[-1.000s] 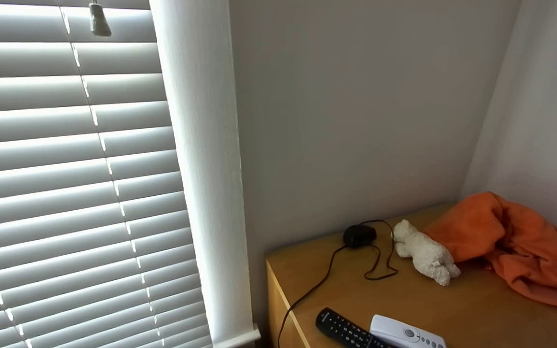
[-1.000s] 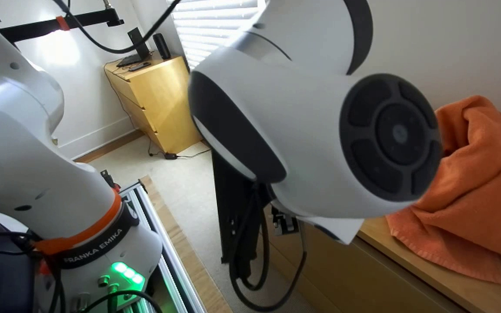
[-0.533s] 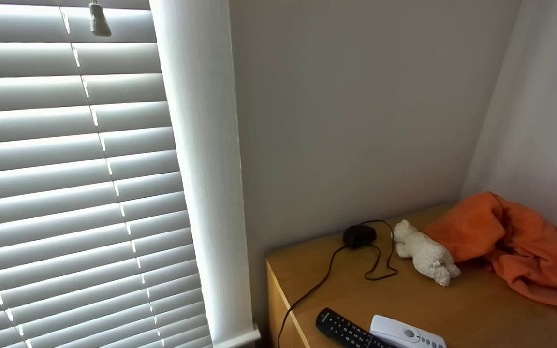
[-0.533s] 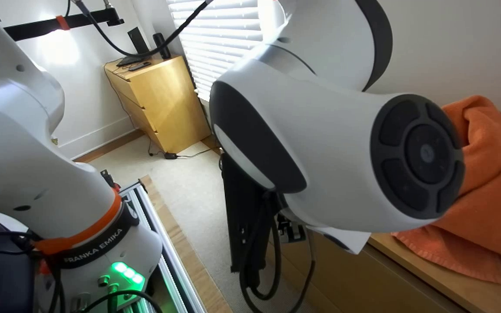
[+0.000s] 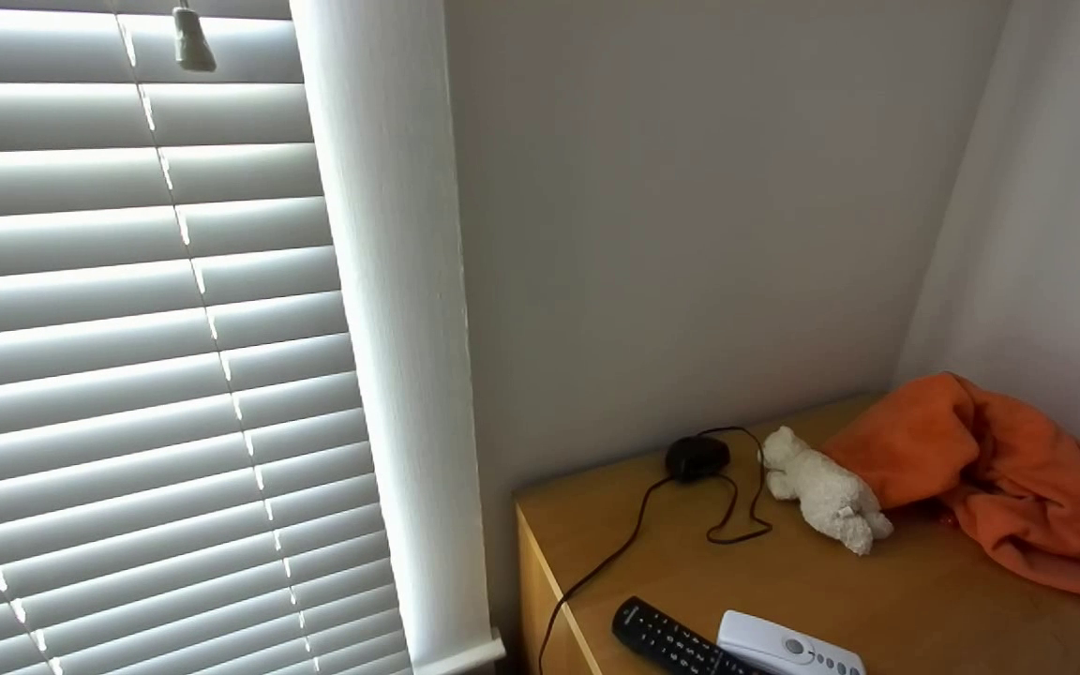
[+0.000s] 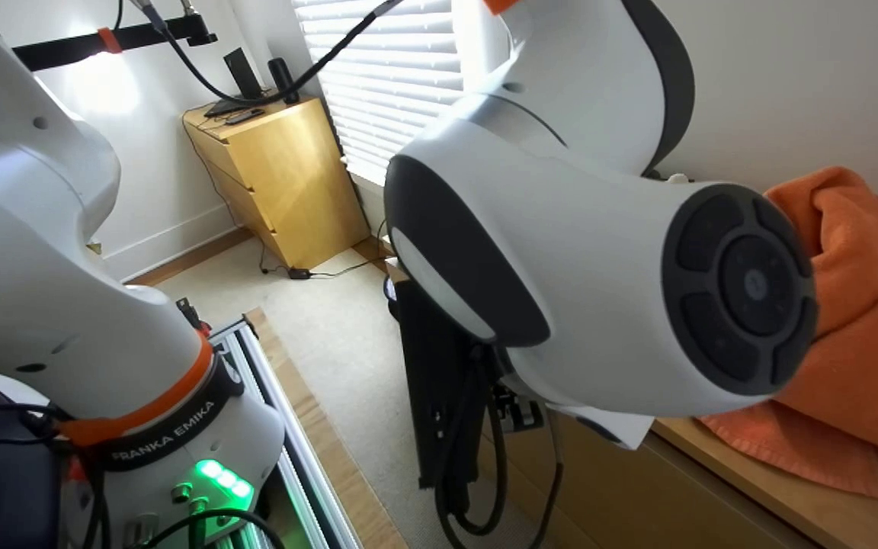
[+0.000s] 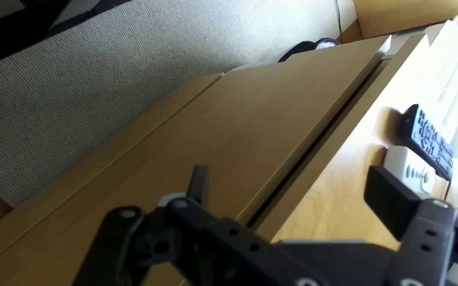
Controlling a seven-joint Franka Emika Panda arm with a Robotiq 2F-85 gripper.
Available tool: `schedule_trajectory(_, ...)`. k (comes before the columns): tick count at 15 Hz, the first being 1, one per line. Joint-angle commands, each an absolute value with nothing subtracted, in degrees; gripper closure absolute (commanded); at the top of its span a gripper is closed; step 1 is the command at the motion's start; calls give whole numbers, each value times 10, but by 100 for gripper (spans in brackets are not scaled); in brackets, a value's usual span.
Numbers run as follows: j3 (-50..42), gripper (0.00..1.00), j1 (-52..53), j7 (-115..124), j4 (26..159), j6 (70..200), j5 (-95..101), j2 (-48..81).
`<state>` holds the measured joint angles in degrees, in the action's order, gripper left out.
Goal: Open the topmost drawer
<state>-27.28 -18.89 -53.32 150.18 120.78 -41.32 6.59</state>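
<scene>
Topmost drawer [image 7: 245,131] and tool [image 7: 292,188] are near each other: in the wrist view you see the drawer's broad wooden front below one finger [image 7: 199,182] and the counter [image 7: 332,202] below the other. Your tool's fingers are well apart, one to each side of the dark gap along the drawer's upper edge. You cannot tell whether a fingertip touches wood, nor whether the drawer is out at all. Near your counter-side finger, in that view, lies a white remote [image 7: 410,169], with a black remote [image 7: 427,139] next to it, farther from the tool. Past both remotes from the tool you have a corded black device [image 5: 697,457] and a white plush toy [image 5: 826,492], the toy just beside an orange cloth [image 5: 915,441]. In an exterior view your arm [image 6: 576,282] leaves the tool hard to make out, with the cloth partly behind it. Beneath the drawer, your wrist view has a lower panel [image 7: 133,133], then carpet [image 7: 94,87]. Well apart from the tool stands a light-wood dresser [image 6: 294,175].
</scene>
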Motion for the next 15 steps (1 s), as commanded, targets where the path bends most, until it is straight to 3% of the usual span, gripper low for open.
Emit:
schedule_trajectory(1, -245, 0, -242, -624, 1447, 1183, -467, 163)
schedule_trajectory(15, -168, 0, -360, -797, 1281, 1148, -710, 409)
